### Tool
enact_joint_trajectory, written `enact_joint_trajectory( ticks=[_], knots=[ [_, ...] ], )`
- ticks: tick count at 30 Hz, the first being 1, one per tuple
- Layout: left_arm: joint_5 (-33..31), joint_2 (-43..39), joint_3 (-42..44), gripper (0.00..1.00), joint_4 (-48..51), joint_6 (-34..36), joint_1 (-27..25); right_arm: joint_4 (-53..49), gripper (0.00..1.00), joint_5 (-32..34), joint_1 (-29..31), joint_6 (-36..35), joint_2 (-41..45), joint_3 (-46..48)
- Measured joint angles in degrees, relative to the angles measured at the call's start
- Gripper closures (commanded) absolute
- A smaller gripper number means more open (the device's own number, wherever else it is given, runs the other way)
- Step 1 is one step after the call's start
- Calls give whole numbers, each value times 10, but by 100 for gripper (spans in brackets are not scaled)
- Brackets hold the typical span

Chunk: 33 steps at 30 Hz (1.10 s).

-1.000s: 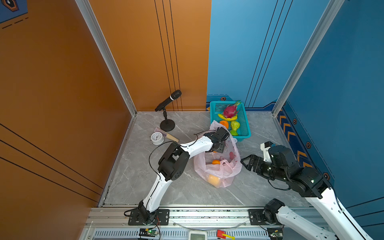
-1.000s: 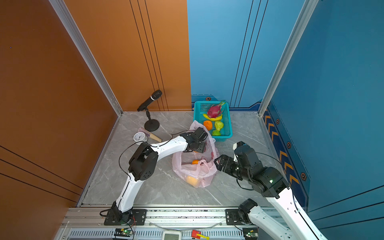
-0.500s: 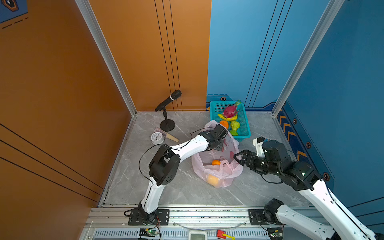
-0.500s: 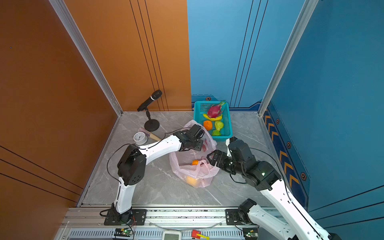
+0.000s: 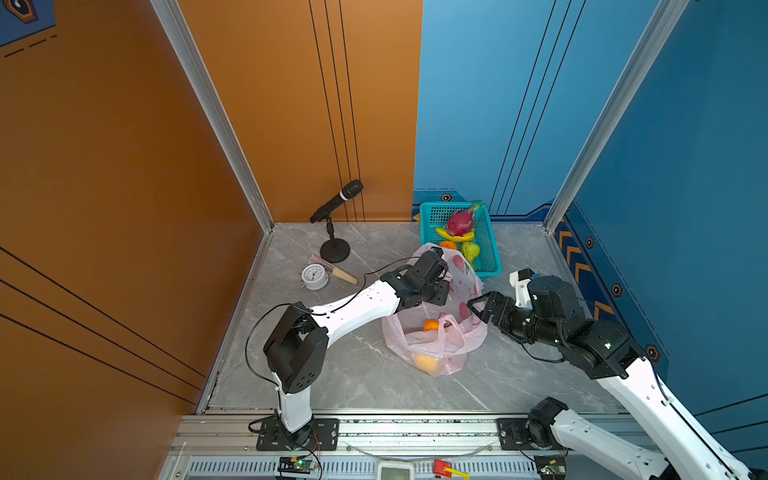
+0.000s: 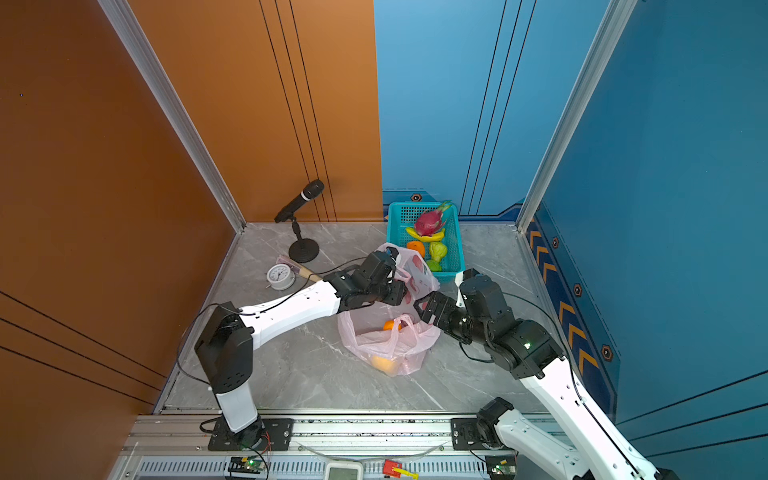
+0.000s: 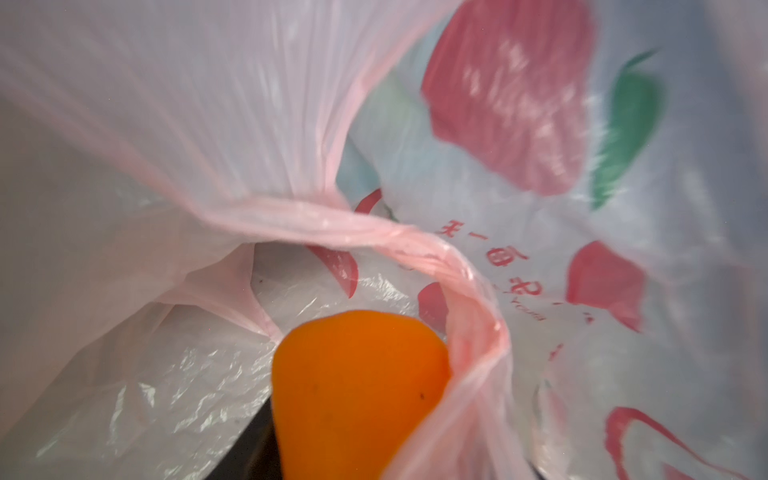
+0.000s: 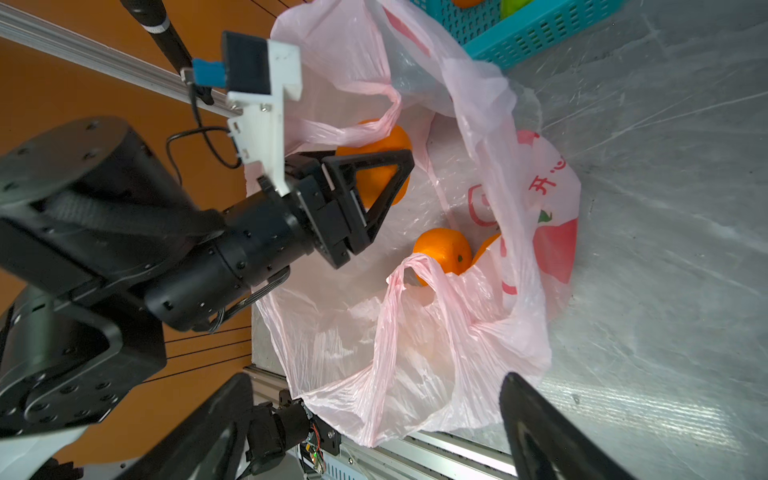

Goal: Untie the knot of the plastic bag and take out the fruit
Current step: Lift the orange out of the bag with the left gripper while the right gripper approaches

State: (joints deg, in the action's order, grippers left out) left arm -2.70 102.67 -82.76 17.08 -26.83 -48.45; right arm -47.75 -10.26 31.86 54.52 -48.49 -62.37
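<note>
Left gripper (image 8: 382,187) has grabbed an orange (image 7: 357,382) inside the pink bag (image 8: 415,353), right gripper (image 5: 473,309) wide open just beside it.

In the left wrist view the plastic bag (image 7: 216,108) print is smeared and the fruit (image 7: 357,395) is cut off by the edge; a grip by the left hand (image 8: 388,187) can't be confirmed.
</note>
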Motion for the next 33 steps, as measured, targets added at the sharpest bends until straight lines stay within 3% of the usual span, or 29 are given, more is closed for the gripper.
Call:
enact_joint_trajectory(
  ticks=[8,15,33],
  knots=[
    [34,-85,48,51,-118,-73,0,35,4,-7,-37,10,5,-1],
    [70,-133,83,53,-214,-105,0,89,1,-56,-83,56,7,-6],
    [229,-174,97,52,-393,-20,-17,208,0,-187,-137,176,-20,-47]
  ],
)
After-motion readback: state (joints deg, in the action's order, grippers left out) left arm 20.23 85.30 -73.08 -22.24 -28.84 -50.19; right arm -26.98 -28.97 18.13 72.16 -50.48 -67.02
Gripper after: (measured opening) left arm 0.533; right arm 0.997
